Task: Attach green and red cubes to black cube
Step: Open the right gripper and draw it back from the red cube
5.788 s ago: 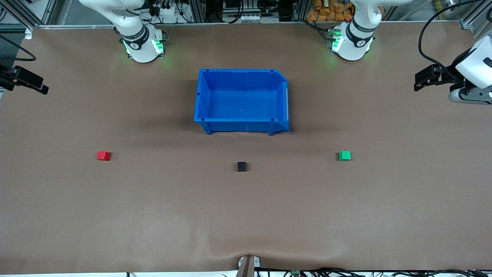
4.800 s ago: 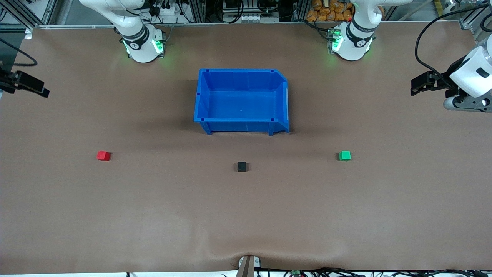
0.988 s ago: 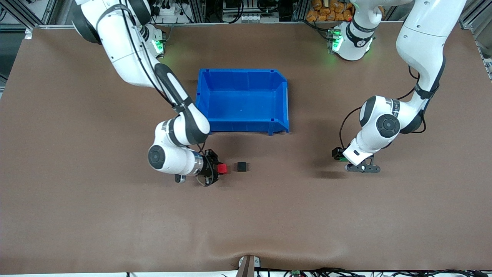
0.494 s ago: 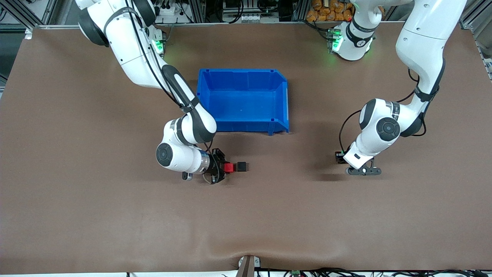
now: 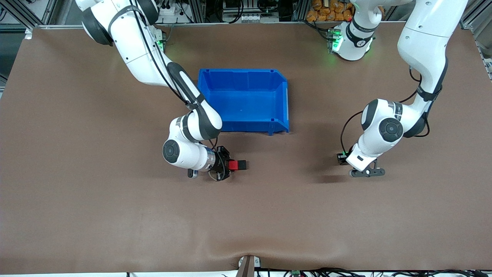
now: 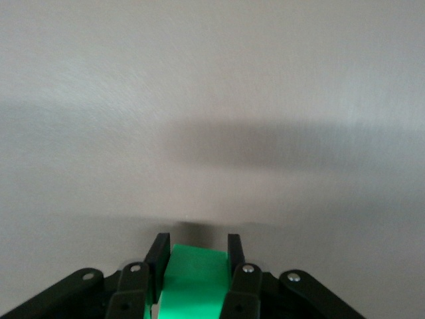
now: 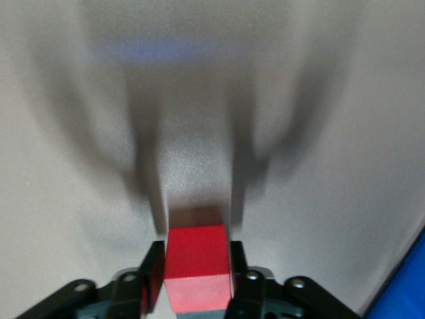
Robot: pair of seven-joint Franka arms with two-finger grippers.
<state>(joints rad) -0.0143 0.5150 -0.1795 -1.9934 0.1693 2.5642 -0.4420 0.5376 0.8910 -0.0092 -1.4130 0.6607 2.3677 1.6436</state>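
Note:
The red cube rests on the table with one face against the black cube, nearer to the front camera than the bin. My right gripper stays low around the red cube. Its fingers stand slightly apart from the cube's sides, so it is open. The black cube is mostly hidden by the red one in the right wrist view. Toward the left arm's end of the table, my left gripper is shut on the green cube just above the table. The left gripper presses both its sides.
A blue bin stands open at mid-table, farther from the front camera than the cubes. One of its corners shows in the right wrist view. Brown table surface lies between the two grippers.
My right gripper slid the red cube along the table until it met the black cube, then its fingers eased apart. My left gripper came down to the green cube and shut on it.

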